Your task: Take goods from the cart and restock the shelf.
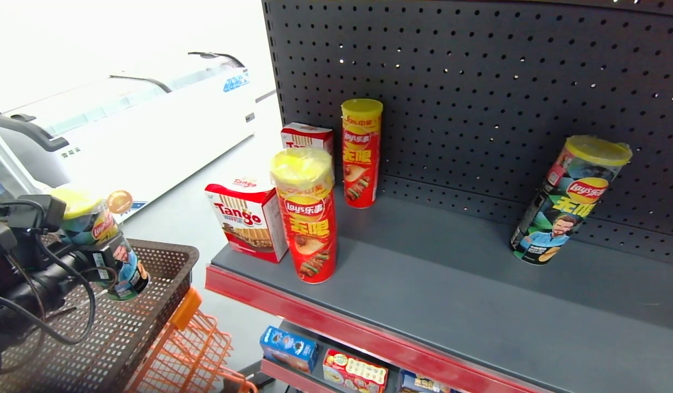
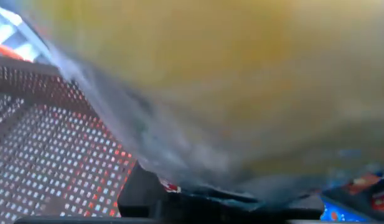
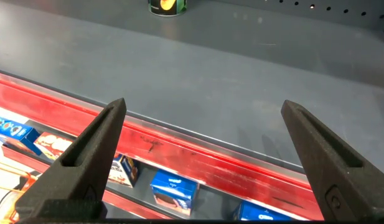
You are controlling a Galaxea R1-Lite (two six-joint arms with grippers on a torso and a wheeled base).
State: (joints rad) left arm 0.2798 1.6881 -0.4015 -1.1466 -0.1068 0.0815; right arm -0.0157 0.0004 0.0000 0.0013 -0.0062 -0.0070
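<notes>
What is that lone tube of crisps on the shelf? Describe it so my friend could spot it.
Look at the grey shelf backed by black pegboard. Toward its right, near the back, stands a chip can by itself. Unlike the two red cans at the left, its wrap is dark green-blue with a person pictured, under a yellow lid.

White chest freezer (image 1: 150, 136) with curved glass lids, grey floor (image 1: 191, 215)

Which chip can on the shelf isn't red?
The can standing alone at the right of the shelf. Its label is dark with green, while the two cans at the left are red.
</notes>
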